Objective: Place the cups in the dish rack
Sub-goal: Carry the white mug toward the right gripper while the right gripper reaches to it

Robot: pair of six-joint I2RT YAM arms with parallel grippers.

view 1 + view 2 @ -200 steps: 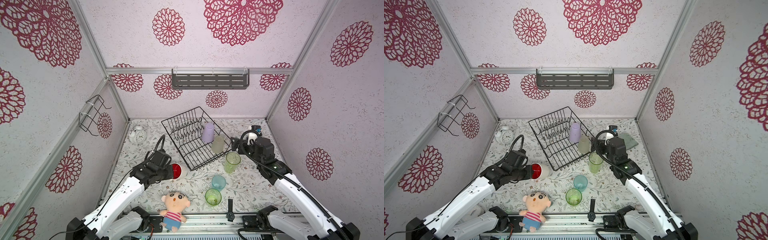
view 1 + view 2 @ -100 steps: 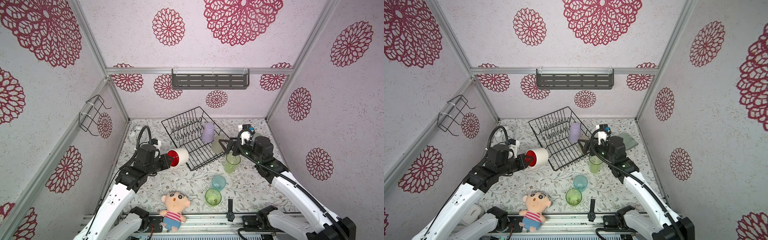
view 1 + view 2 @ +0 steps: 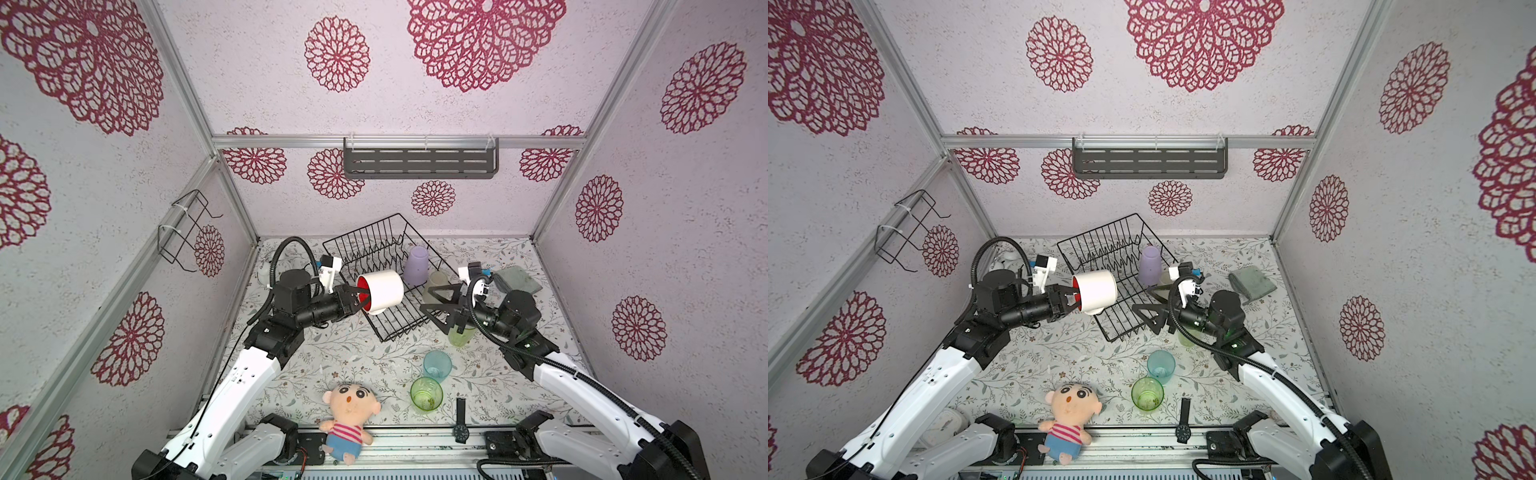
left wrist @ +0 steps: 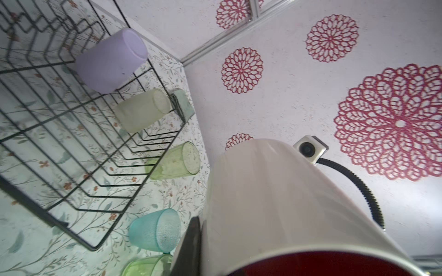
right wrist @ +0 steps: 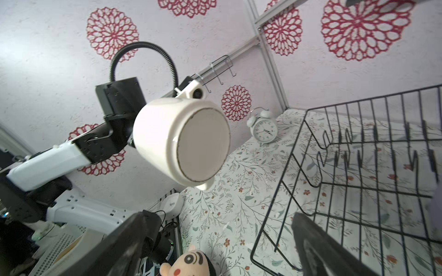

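— white mug [image 3: 384,291] first. where is it?
— in the air, on its side, over the near left edge of the dish rack [image 3: 365,241]. its red mouth faces the left gripper [image 3: 360,296], its base faces right, and its handle is on the underside.
— and how do the jaws stand?
— the left jaws are clamped on the mug's rim, one finger inside the red mouth and one on the white wall outside. the right gripper [image 3: 427,300] has its jaws wide apart with nothing between them, over the rack's near right corner.
— what sits in the rack?
— the lilac tumbler [image 3: 417,266], upside down by the right wall. the frosted beige tumbler [image 3: 434,284] is just beside it, nearer the corner. the right fingers partly hide it in both top views, but the left wrist view shows it inside the wires.
— the others?
— one clear green tumbler [image 3: 459,338] stands on the table just outside that corner, below the right gripper. the teal tumbler [image 3: 437,365] and the second green tumbler [image 3: 426,395] stand mouth up, close together, nearer the front.
— anything else down there?
— a plush doll [image 3: 349,409] and a wristwatch [image 3: 460,419] at the front edge, a grey cloth [image 3: 517,280] at the far right, and an alarm clock [image 5: 263,129] in the far left corner.
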